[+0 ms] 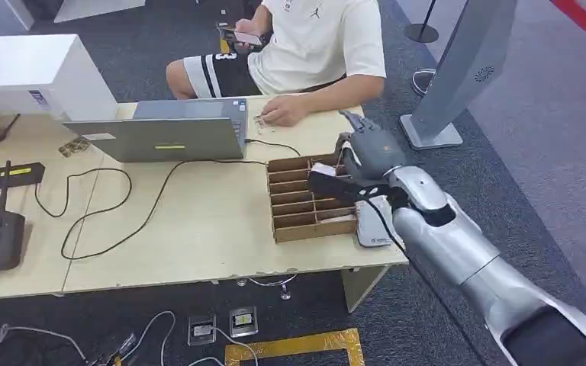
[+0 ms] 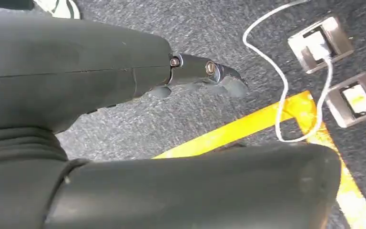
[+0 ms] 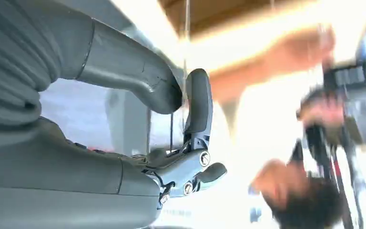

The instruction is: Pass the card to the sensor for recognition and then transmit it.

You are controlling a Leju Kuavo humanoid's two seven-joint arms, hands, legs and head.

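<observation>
In the right wrist view the thumb and a dark finger [image 3: 198, 102] of the right hand [image 1: 366, 156] are closed together on a thin edge, apparently the card [image 3: 171, 129], though glare leaves it barely legible. In the head view that hand sits over the far right corner of the wooden divider box [image 1: 305, 200], with a dark flat piece projecting from it toward the compartments; whether the card touches the box cannot be told. A white device [image 1: 371, 223] lies on the table [image 1: 198, 236] just beside the box, partly under the silver forearm. A person's hand [image 1: 282, 113] rests on the table's far edge, near a grey laptop [image 1: 160, 137] with a black cable running from it. The left hand [image 2: 205, 76] hangs above the carpet over yellow floor tape [image 2: 248, 125] and two floor sockets [image 2: 320, 43]; its fingers lie extended with nothing held.
</observation>
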